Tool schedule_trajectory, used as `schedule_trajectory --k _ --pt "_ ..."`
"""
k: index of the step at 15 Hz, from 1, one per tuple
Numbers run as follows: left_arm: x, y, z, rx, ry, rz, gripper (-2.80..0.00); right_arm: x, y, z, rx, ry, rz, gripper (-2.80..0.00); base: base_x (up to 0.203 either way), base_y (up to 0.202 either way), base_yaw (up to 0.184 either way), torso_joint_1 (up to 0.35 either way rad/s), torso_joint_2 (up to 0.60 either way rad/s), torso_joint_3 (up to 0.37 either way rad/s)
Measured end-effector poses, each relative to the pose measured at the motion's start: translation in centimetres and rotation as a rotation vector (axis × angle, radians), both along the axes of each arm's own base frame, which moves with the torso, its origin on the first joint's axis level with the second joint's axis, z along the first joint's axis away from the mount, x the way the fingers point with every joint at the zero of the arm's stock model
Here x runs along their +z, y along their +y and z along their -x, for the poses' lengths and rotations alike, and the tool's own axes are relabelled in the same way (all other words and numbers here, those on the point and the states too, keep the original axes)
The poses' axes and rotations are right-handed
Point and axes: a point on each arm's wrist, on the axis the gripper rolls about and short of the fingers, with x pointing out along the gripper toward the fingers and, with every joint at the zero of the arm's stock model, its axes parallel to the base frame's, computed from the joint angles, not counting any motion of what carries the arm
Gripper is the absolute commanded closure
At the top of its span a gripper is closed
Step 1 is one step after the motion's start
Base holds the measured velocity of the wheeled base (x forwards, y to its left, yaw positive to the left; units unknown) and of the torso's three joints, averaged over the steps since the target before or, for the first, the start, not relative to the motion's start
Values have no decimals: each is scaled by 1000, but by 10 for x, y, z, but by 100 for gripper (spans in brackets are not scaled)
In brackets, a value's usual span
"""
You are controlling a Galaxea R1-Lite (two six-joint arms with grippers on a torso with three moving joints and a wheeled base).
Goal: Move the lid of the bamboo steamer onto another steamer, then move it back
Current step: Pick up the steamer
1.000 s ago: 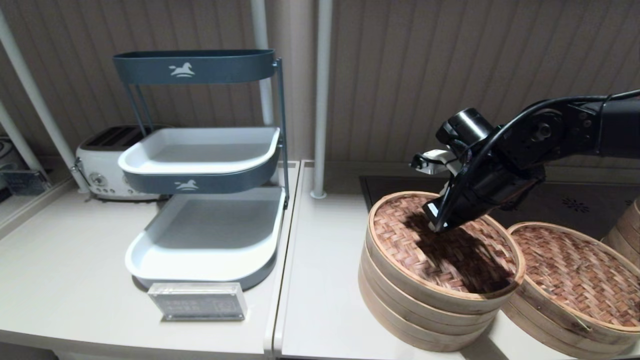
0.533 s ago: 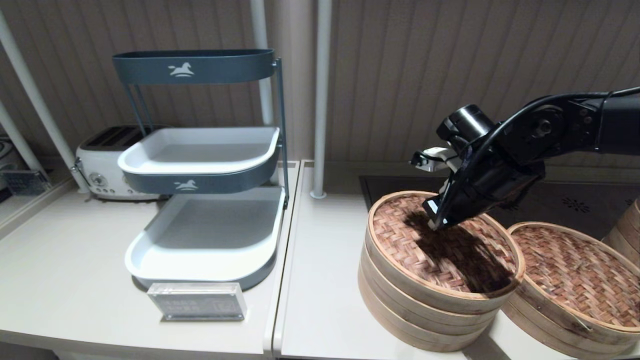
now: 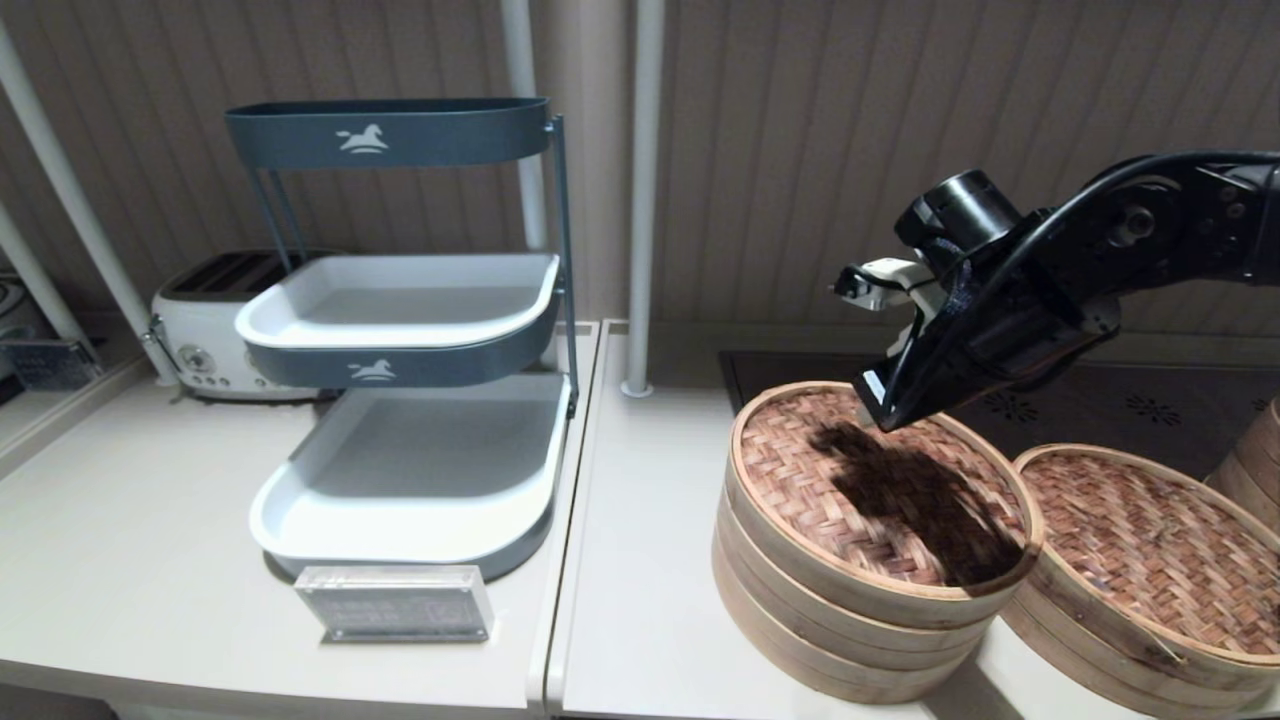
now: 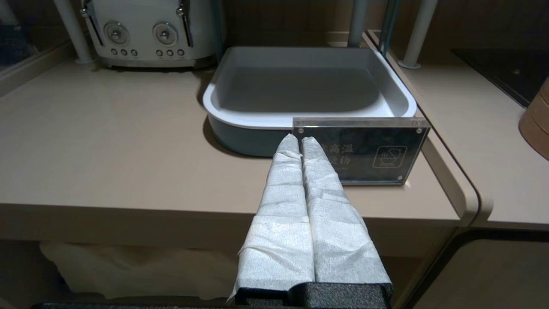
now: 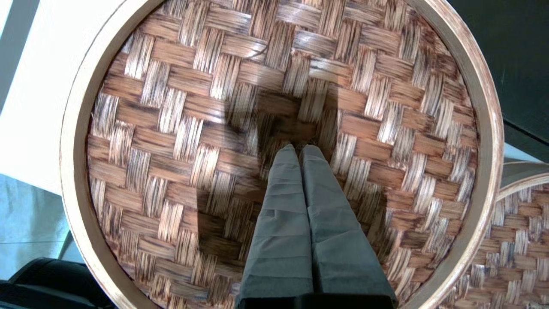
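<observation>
The bamboo steamer lid (image 3: 800, 470) (image 5: 171, 128), reddish-brown weave in a pale hoop, lies on the taller steamer (image 3: 830, 630). My right gripper (image 3: 880, 415) (image 5: 299, 148) hangs shut a little above the lid's middle, its shadow falling on the weave. Its tips cover the centre of the weave. To the right sits the shallower steamer (image 3: 1100, 640) with a thin sliver on its side and its own woven lid (image 3: 1150, 540) (image 5: 523, 214). Down at the table's front edge, my left gripper (image 4: 299, 138) is parked and shut, holding nothing; only its wrist view shows it.
A three-tier grey and white rack (image 3: 400, 300) stands on the left table, with a white toaster (image 3: 200, 330) behind it and an acrylic sign (image 3: 397, 603) (image 4: 360, 150) in front. A dark cooktop (image 3: 1150, 410) lies behind the steamers. Another steamer (image 3: 1255, 460) shows at the far right edge.
My right gripper has risen from the lid's surface, up and slightly right. The lid stays on the taller steamer, which shifted a touch left.
</observation>
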Motion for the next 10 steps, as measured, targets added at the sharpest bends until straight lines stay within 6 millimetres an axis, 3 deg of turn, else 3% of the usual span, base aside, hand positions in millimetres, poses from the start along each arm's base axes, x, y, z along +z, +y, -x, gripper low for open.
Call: schedule_trajectory --k 3,4,10 --pt "0 0 0 -1 0 -1 0 -2 -1 2 -2 12 5 0 0 0 0 0 0 0" --pt "0 0 0 -1 0 0 0 -5 -1 2 -4 18 9 -280 0 0 0 0 0 0" --pt "0 0 0 -1 0 0 0 -16 -1 1 -3 58 21 -280 0 0 0 0 0 0"
